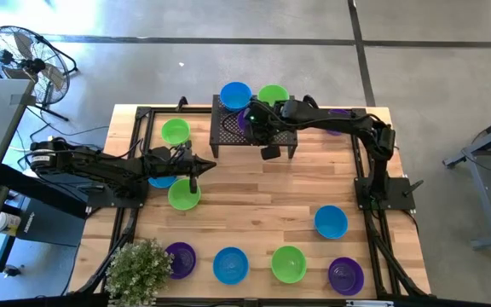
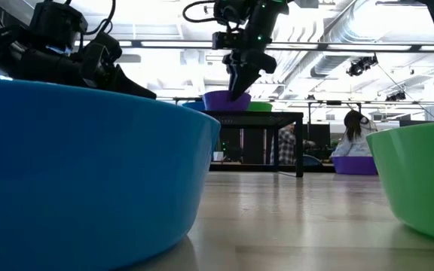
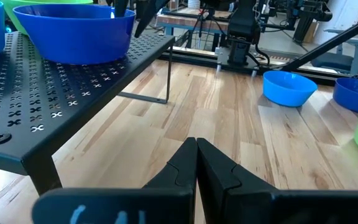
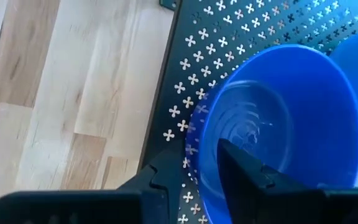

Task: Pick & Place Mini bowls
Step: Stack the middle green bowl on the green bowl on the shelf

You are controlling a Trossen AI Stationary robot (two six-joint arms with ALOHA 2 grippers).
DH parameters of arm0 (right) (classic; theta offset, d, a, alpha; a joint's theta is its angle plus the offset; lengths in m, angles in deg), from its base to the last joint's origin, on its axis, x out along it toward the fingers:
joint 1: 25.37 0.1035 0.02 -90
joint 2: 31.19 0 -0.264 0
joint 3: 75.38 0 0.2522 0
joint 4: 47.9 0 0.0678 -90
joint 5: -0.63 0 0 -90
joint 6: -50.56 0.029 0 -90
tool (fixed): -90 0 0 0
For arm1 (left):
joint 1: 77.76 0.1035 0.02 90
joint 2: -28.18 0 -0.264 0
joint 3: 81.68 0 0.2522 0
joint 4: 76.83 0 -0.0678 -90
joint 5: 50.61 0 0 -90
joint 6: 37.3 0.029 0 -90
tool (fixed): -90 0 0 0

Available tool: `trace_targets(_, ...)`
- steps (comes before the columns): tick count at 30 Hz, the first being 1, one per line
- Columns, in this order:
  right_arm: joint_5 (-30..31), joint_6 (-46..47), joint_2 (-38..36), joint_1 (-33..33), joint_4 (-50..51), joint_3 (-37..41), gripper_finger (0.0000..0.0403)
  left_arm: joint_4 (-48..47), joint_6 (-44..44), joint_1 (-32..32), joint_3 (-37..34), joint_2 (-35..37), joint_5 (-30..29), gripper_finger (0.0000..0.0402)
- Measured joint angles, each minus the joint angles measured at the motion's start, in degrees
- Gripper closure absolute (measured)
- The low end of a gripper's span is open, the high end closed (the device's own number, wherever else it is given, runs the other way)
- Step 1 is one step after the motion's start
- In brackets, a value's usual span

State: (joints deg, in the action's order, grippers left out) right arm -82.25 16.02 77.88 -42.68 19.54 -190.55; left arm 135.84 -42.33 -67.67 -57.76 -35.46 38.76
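A black perforated rack (image 1: 228,132) stands at the table's far middle. On it sit a blue bowl (image 1: 235,95), a green bowl (image 1: 273,95) and a purple bowl (image 1: 243,121), which rests on its base on the rack top (image 4: 229,25). My right gripper (image 4: 197,152) slants down over the purple bowl (image 2: 224,100) and is open, one finger inside the bowl (image 4: 303,106) and one outside, over the rack. My left gripper (image 1: 194,175) waits shut at the table's left, above a green bowl (image 1: 183,196). My right gripper stands astride the purple bowl's near rim (image 4: 194,149), coming from above at a slant. A gap shows on either side of the rim, and I cannot tell whether a finger touches it. The bowl sits upright on the rack.
More bowls lie on the table: green (image 1: 176,130) and blue (image 1: 162,181) at the left, blue (image 1: 331,221) at the right, purple (image 1: 339,119) under the right arm, and several along the near edge by a potted plant (image 1: 139,269). Bare wood lies in the middle.
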Motion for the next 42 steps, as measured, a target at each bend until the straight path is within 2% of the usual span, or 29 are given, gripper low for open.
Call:
trace_targets(8, 3.7, 1.7, -5.3, 1.1, -1.2, 0.0, 0.0285, -0.3, 0.0, 0.0, 0.0, 0.0, 0.0, 0.0401)
trace_targets(12, 0.7, 5.3, -8.9, 1.2, 0.0, 0.1, 0.0280, -0.3, -0.4, 0.0, 0.0, 0.0, 0.9, 0.0401)
trace_targets(15, -1.6, 6.4, -12.3, 1.2, -2.3, 3.8, 0.0294, -0.3, -0.5, 0.0, 0.0, 0.0, 1.2, 0.0401)
trace_targets(19, -1.7, 6.5, -18.7, 1.9, -11.0, 14.6, 0.0332, -0.3, -0.5, 0.0, 0.0, 0.0, 1.2, 0.0401)
trace_targets(25, -1.8, 9.9, -32.9, 3.7, -29.9, 34.9, 0.0395, -0.3, -0.4, 0.0, 0.0, 0.0, 1.0, 0.0401)
trace_targets(35, -4.1, 19.1, -53.4, 7.7, -58.6, 65.8, 0.0401, -1.8, 1.2, 0.0, 0.0, 0.0, -0.4, 0.0401)
trace_targets(42, -4.0, 20.7, -61.4, 8.9, -73.0, 78.5, 0.0397, -4.3, -1.2, 0.0, 0.0, 0.0, -0.4, 0.0401)
